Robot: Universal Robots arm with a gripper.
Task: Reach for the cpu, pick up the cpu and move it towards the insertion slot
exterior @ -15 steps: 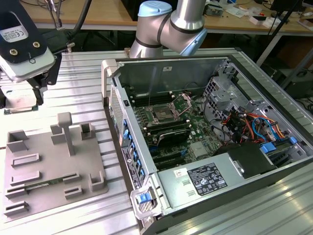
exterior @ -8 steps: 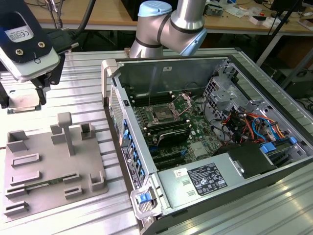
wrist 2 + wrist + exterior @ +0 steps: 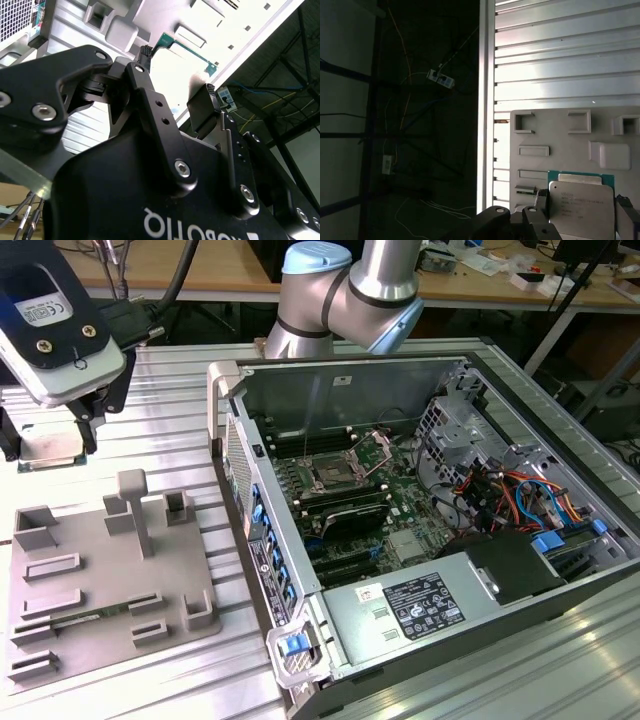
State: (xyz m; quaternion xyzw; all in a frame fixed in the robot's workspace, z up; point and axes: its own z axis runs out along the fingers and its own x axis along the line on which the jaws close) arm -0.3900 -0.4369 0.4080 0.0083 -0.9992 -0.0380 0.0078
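Silvery-grey on top with a teal-green rim, the thin square cpu (image 3: 580,205) is clamped between my two black fingers (image 3: 626,220), my jaws narrowed onto its opposite edges. In the exterior view the cpu (image 3: 42,452) hangs in my gripper (image 3: 50,440) at that view's left, beyond the far edge of the flat grey plastic fixture plate (image 3: 100,580) with its raised blocks. How high it is off the surface I cannot tell.

The insertion slot (image 3: 335,476), a square socket with a shiny metal frame and dark centre on the green board, lies well apart toward the exterior view's right, inside the open grey metal computer case (image 3: 350,390). Plate and case both rest on a ribbed aluminium table (image 3: 175,385) that glares under the light.

Past the table's edge in the first wrist view the room is dark, with loose cables and a pale power strip (image 3: 441,79). Wooden workbenches (image 3: 230,265) stand behind in the exterior view.
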